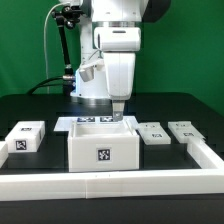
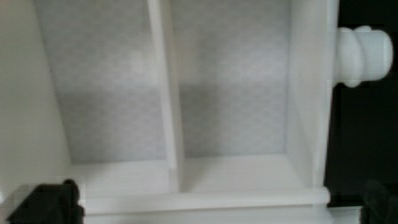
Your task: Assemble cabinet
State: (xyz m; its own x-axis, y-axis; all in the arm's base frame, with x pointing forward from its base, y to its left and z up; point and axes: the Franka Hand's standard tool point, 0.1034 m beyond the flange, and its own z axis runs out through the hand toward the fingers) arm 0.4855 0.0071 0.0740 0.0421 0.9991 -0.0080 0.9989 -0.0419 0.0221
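Note:
The cabinet is a large white open-topped box with a marker tag on its front face, standing mid-table. My gripper hangs over its far rim, toward the exterior view's right. The wrist view looks down into the cabinet, showing its inner divider and a round white peg on its outer side. My gripper has its fingers wide apart at either end of the cabinet's far wall. The jaws look open; I cannot tell if they touch the wall.
A small white tagged block lies at the exterior view's left. Two flat white tagged panels lie at its right. A white L-shaped fence runs along the front and right. A tagged white strip, the marker board, lies behind the cabinet.

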